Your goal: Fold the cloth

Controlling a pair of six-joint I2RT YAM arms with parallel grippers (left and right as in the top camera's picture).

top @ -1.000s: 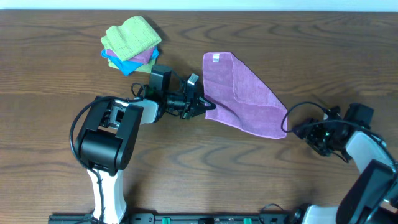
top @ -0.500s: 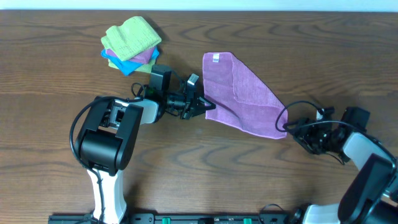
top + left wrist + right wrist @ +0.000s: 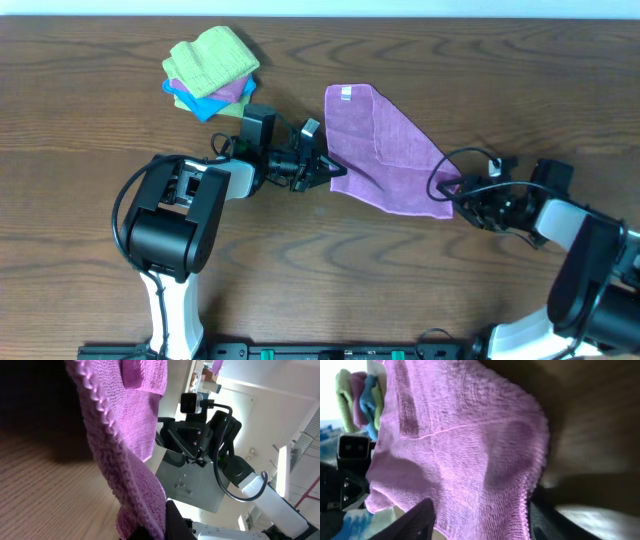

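The cloth lies slantwise in the middle of the table. The left gripper is clamped on its left corner. The right gripper has its jaws apart around the right corner, though its wrist view is too blurred to show how deep. If it bites only the hem, that corner could slip free on lifting and the fold would go crooked.

The overhead camera looks straight down from high up at the whole table. The left wrist camera sits low by its fingers, facing the right arm. The right wrist camera faces back, very close. All three see the cloth.
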